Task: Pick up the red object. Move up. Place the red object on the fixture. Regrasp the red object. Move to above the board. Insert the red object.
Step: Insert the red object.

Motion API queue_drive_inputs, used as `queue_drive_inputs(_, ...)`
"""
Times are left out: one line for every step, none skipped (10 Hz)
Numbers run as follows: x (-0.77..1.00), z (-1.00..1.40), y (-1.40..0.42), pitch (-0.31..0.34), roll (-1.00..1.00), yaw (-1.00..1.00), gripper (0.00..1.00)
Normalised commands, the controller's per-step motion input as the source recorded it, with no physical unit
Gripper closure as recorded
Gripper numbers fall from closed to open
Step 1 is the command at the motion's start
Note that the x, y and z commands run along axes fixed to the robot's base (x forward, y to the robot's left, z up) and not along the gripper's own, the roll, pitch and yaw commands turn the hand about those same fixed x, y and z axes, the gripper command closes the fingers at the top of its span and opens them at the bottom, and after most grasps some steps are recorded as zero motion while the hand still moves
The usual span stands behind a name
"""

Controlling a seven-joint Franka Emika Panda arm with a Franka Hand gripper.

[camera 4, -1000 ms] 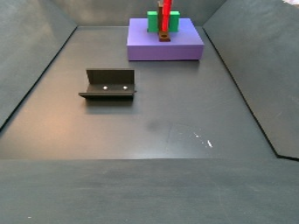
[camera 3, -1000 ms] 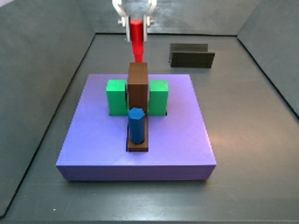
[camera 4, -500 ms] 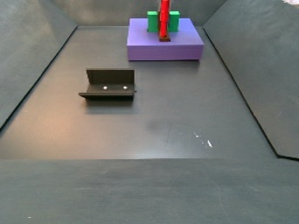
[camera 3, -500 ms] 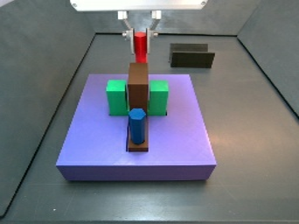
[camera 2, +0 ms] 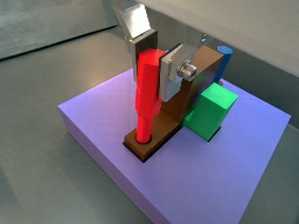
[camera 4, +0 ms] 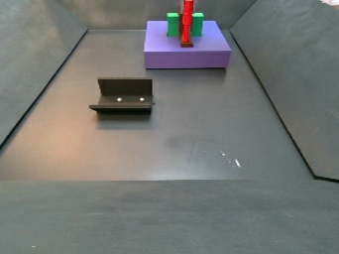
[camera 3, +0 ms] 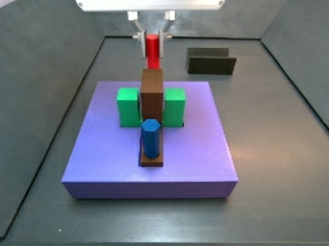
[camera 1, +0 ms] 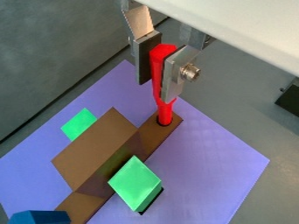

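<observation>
My gripper (camera 1: 160, 70) is shut on the upper part of the red object (camera 1: 162, 87), an upright red peg. In both wrist views its lower tip sits in a hole at the end of the brown base strip (camera 2: 149, 150) on the purple board (camera 2: 105, 127). A side view shows the gripper (camera 3: 154, 40) above the board's far edge (camera 3: 180, 159), with the red object (camera 3: 154, 50) partly hidden behind the brown slab (camera 3: 152, 94). The fixture (camera 3: 211, 61) stands empty on the floor, away from the board; it shows nearer in a side view, fixture (camera 4: 123, 95).
On the board a blue peg (camera 3: 150, 137) stands at the near end of the strip. Green blocks (camera 3: 127, 107) (camera 3: 174, 106) flank the slab. Grey walls (camera 3: 58, 106) enclose the floor on both sides.
The gripper has come down with the red object over the last second, so less of the peg shows above the slab. Since half a second ago nothing has visibly moved.
</observation>
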Motion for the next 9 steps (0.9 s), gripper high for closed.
queue_drive_inputs(0.00,0.00,-0.02,0.041,0.00,0.00,1.00)
queue_drive_inputs(0.13,-0.12,-0.02,0.084,0.06,0.00,1.00)
queue_drive_inputs(0.15,-0.15,-0.03,0.100,0.08,0.00,1.00)
queue_drive_inputs(0.16,-0.15,-0.05,0.107,0.08,0.00,1.00)
queue_drive_inputs(0.18,-0.22,-0.01,0.114,0.10,0.00,1.00)
queue_drive_inputs(0.16,-0.48,0.00,0.124,0.13,0.00,1.00)
queue_drive_inputs(0.14,-0.48,0.27,0.234,0.05,0.00,1.00)
queue_drive_inputs(0.00,-0.29,0.19,0.250,0.23,0.00,1.00)
queue_drive_inputs(0.03,-0.50,0.00,0.207,0.25,0.00,1.00)
